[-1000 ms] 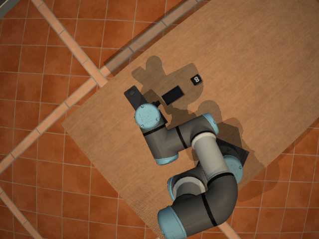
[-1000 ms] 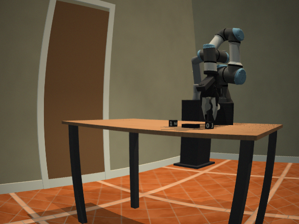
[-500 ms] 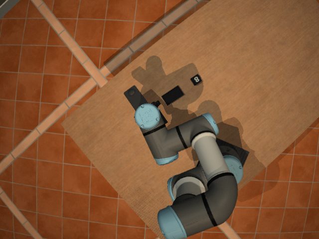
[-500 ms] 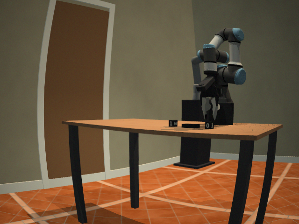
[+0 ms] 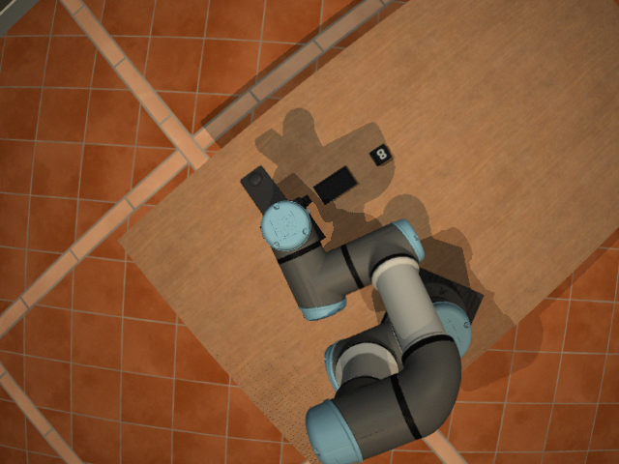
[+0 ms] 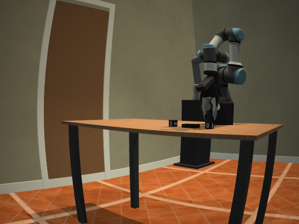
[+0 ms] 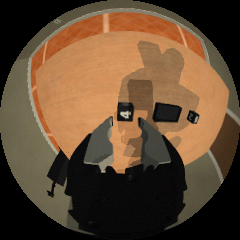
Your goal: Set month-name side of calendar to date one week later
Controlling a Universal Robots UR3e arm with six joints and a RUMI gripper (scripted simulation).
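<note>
The black calendar tray [image 5: 335, 185] [image 6: 190, 125] [image 7: 167, 112] lies on the wooden table [image 5: 475, 125] [image 6: 145, 125] [image 7: 80, 80], with both number cubes outside it. In the exterior view, one cube [image 5: 381, 155] [image 6: 173, 123] [image 7: 193, 117] stands to the left of the tray, apart from it. From above it shows an 8 on its top face, and the exterior view shows a 1 on one side; the character on its neighbouring side is too small to read surely.

The other cube [image 6: 209, 125] [image 7: 125, 112] stands to the right of the tray in the exterior view, also apart from it. It has a 0 on the side facing that view and a 4 on its top face, which appears turned sideways in the wrist view. The adjoining side is only partly readable.

The two-jaw gripper [image 6: 209, 118] [image 7: 125, 117] points down at the cube with the 4 — its fingers partly spread and pinching nothing. The wrist view shows space on both sides of that cube, between it and the fingertips. From above, the arm's wrist [image 5: 285, 225] [image 6: 209, 59] hides the fingertips.
</note>
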